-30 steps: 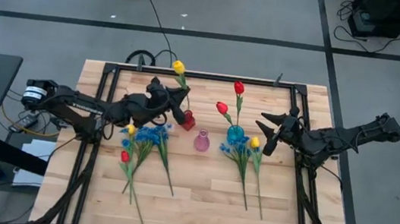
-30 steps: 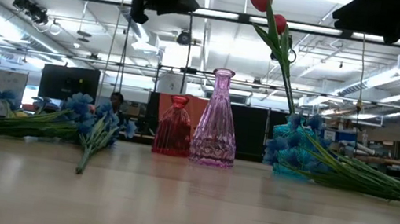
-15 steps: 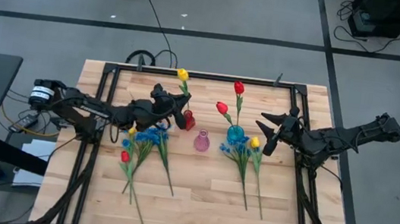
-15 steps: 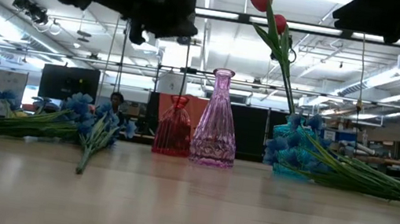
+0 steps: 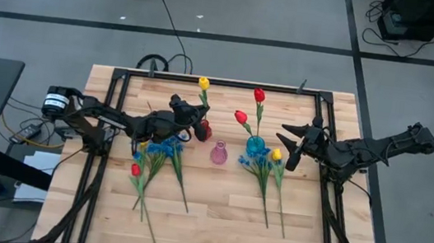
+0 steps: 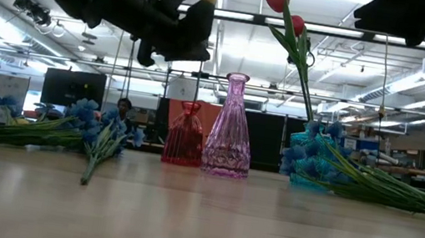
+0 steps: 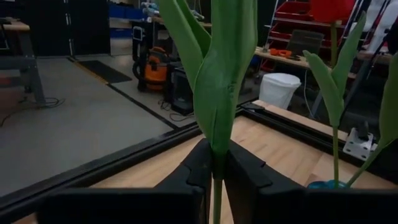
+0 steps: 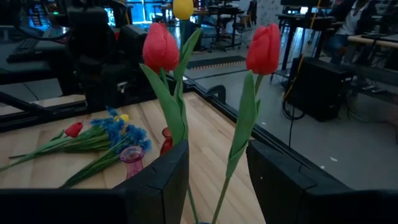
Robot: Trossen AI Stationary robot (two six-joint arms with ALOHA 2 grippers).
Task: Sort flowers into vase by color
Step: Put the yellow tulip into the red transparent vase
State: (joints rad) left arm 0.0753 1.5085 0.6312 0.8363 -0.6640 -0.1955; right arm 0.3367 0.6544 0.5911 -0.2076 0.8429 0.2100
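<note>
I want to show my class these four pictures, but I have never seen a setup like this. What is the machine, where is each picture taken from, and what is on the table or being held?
It is a robot with two dark arms at a wooden table. One picture looks straight down, one looks level across the tabletop, and two come from cameras on the arms' wrists.

Three small vases stand mid-table: a red vase, a pink vase and a blue vase, which already holds two red tulips. Loose flowers lie in two bunches, one on each side of the vases.

The left gripper is shut on the stem of a yellow tulip, holding it upright over the red vase. The right gripper waits beside the blue vase, fingers apart, holding nothing.
</note>
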